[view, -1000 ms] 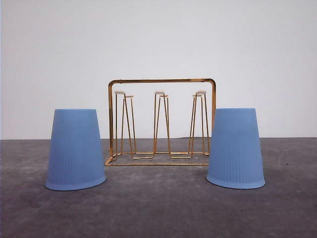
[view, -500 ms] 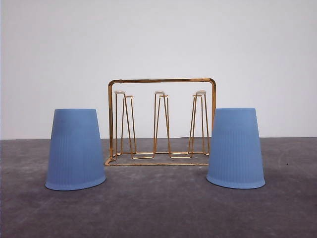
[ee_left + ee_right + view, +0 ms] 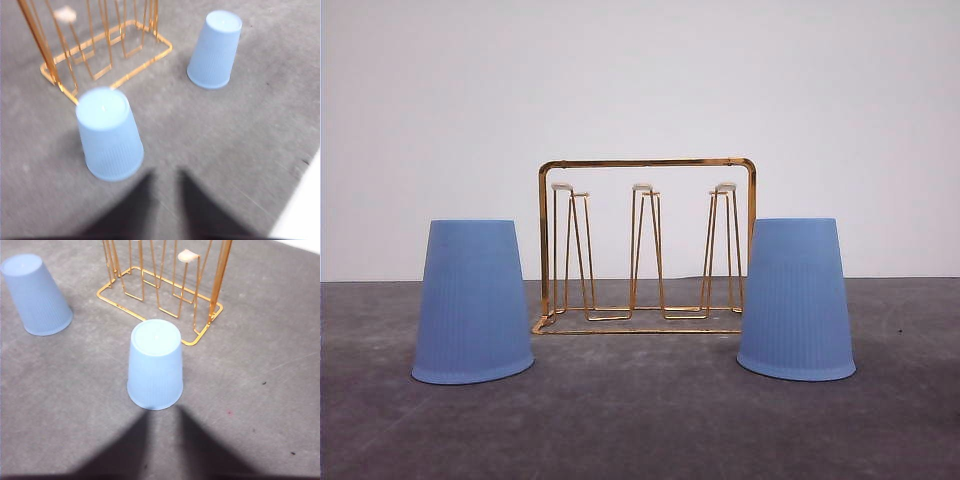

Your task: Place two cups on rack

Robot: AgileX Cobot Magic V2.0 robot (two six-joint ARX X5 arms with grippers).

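Change: none is to be found between the earlier front pictures and the present one; both cups and the rack are seen in the same places, so no step of the task is judged to have been begun.
Left cup [image 3: 472,302]: stood upside down on the bench [image 3: 640,430], on the left of the rack and a little nearer the camera, apart from the wire. In the left wrist view it [image 3: 109,135] is seen just ahead of the left pincer [image 3: 165,200].
Right cup [image 3: 796,299]: likewise inverted on the bench, at the right of the rack; in the front view its edge overlaps the rack's right post, but in the right wrist view it [image 3: 155,365] is shown to stand clear of the base.
Rack [image 3: 646,245]: upright between the cups, its white-tipped prongs bare; nothing has been hung on it.
Left pincer: two dark fingers [image 3: 137,202] are seen apart with bare bench between them; it is spread open and nothing is gripped.
Right pincer [image 3: 162,440]: spread open as well, empty, lined up behind the right cup.
Stage: judged to be the very start; both cups remain to be lifted and set over prongs.
Next need: a descent and a closing round a cup's ribbed wall are judged to be called for; the tapered side could let a loose grip slide.
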